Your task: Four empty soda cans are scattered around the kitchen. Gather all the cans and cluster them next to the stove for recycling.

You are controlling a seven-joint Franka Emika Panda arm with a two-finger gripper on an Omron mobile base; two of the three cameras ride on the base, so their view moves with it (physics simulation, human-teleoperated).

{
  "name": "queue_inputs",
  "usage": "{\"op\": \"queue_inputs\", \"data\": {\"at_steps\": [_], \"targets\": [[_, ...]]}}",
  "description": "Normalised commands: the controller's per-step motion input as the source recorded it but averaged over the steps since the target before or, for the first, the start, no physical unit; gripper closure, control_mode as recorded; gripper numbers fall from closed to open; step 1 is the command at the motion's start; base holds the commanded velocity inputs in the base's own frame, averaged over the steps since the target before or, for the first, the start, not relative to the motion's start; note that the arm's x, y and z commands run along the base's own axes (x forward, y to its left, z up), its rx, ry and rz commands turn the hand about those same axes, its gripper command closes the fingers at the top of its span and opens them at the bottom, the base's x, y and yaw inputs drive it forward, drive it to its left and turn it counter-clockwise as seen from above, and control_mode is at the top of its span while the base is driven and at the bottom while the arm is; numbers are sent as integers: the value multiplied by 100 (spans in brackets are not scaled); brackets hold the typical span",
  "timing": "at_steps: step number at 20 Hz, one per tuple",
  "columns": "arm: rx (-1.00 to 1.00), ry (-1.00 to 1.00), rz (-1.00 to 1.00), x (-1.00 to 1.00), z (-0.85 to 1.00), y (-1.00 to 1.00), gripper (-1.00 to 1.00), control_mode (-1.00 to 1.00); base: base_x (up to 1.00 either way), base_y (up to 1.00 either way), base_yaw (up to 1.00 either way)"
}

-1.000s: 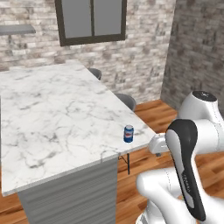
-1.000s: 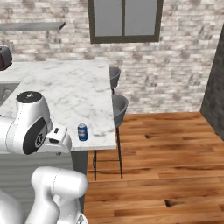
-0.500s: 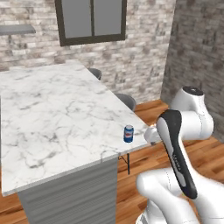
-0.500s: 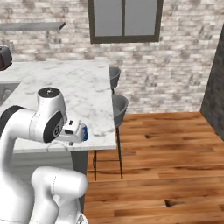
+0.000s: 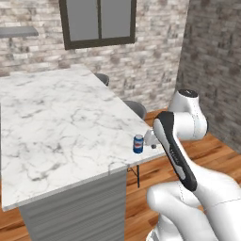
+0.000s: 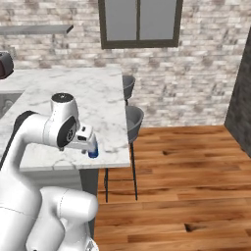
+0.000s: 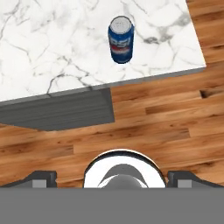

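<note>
**Approach to the first blue can**

On the marble worktop (image 5: pixel 56 117), the blue soda can (image 5: pixel 138 144) stands upright near the corner edge. Our hand (image 5: pixel 151 139), just beside the can, is spread wide and empty, nearer than a second ago. Next we must enclose the can and close.

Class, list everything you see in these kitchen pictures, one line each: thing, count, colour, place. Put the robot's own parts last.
Small cylindrical soda can: one, blue with white-red marks and silver top, upright near the counter's corner.
Marble island counter: one, white with grey veins, on a grey base.
Bar stools: two, grey, beside the counter.
Window: one, dark-framed, in the brick wall.
Wall shelf: one, grey, left of the window.
Wood floor: brown planks.
Robot arm: one, white with dark joints.
Gripper: one, open, beside the can.
</note>
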Motion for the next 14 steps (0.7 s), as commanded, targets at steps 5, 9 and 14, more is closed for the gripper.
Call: {"op": "queue_inputs", "data": {"at_steps": [5, 9, 14], "targets": [[0, 0, 0, 52, -50, 0, -100, -100, 0, 0, 0], [0, 0, 0, 52, -27, 0, -100, -100, 0, 0, 0], [0, 0, 0, 44, -3, 1, -100, -100, 0, 0, 0]]}}
